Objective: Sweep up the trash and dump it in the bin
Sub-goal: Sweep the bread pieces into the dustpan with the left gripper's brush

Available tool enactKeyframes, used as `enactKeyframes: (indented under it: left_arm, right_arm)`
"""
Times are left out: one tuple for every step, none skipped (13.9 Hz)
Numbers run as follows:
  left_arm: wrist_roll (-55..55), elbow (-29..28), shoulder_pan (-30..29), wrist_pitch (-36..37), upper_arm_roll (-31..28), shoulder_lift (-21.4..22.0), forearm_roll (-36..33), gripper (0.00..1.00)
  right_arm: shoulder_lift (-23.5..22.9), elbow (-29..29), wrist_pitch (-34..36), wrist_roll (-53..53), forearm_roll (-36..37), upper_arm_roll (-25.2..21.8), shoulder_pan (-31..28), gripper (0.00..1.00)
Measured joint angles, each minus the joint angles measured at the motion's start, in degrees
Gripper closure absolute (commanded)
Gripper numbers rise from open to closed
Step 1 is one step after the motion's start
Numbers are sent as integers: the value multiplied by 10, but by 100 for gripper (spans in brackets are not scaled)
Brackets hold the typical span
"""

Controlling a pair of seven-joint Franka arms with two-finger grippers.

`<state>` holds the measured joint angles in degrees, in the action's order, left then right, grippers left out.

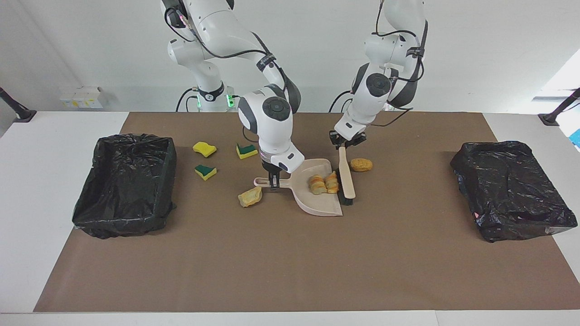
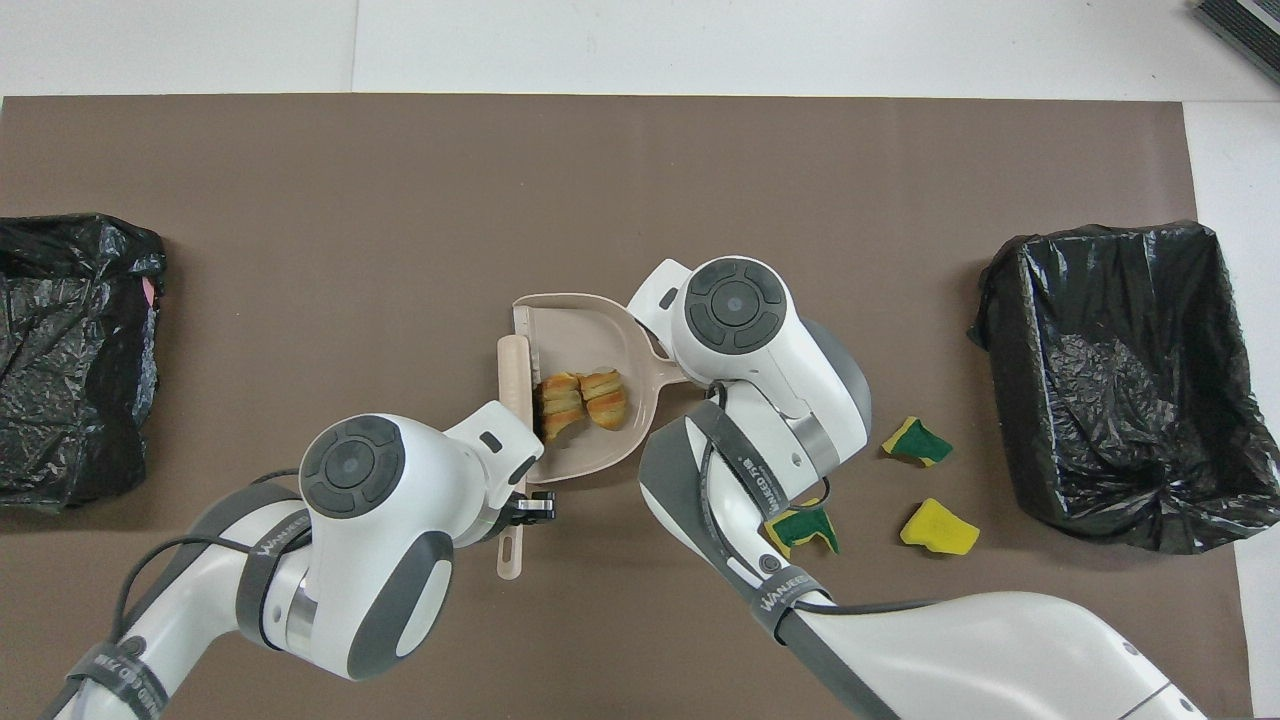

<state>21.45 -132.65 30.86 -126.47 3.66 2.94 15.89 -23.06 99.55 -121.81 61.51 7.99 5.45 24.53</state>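
A beige dustpan [image 1: 322,199] [image 2: 580,325] lies mid-mat, and my right gripper [image 1: 273,180] is shut on its handle. My left gripper [image 1: 345,144] [image 2: 533,507] is shut on the handle of the brush [image 1: 347,179] [image 2: 513,370], whose bristles rest at the pan's mouth. Two bread lumps [image 1: 324,184] [image 2: 582,400] of the trash lie inside the pan. A third lump [image 1: 361,165] sits on the mat beside the brush, toward the left arm's end. A fourth [image 1: 250,197] lies beside the pan's handle. Three yellow-green sponges [image 1: 204,148] [image 1: 205,171] [image 1: 246,151] lie toward the right arm's end.
Two black-lined bins stand on the brown mat, one [image 1: 131,136] [image 2: 1100,235] at the right arm's end and the other [image 1: 489,146] [image 2: 100,225] at the left arm's end. In the overhead view the arms cover both loose bread lumps.
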Motion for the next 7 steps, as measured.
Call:
enactKeyframes:
  left_arm:
    - [10,11,14,1,1,-3,4,100]
    - [27,20,25,2,1,-5,7,100]
    - [53,25,32,7,1,-6,8,100]
    - [83,29,33,27,1,-5,8,100]
    - [109,35,33,64,-2,0,8,100]
    - [126,39,31,105,-6,10,3,100]
    - [140,42,23,150,-10,25,-12,100]
  right_arm:
    - [0,0,0,0,1,0,1,100]
    - [0,0,0,0,1,0,1,100]
    - [0,0,0,0,1,0,2,100]
    - [0,0,0,0,1,0,2,100]
    - [-1,0,0,0,1,0,2,100]
    - [-1,0,0,0,1,0,2,100]
    - [-1,0,0,0,1,0,2,100]
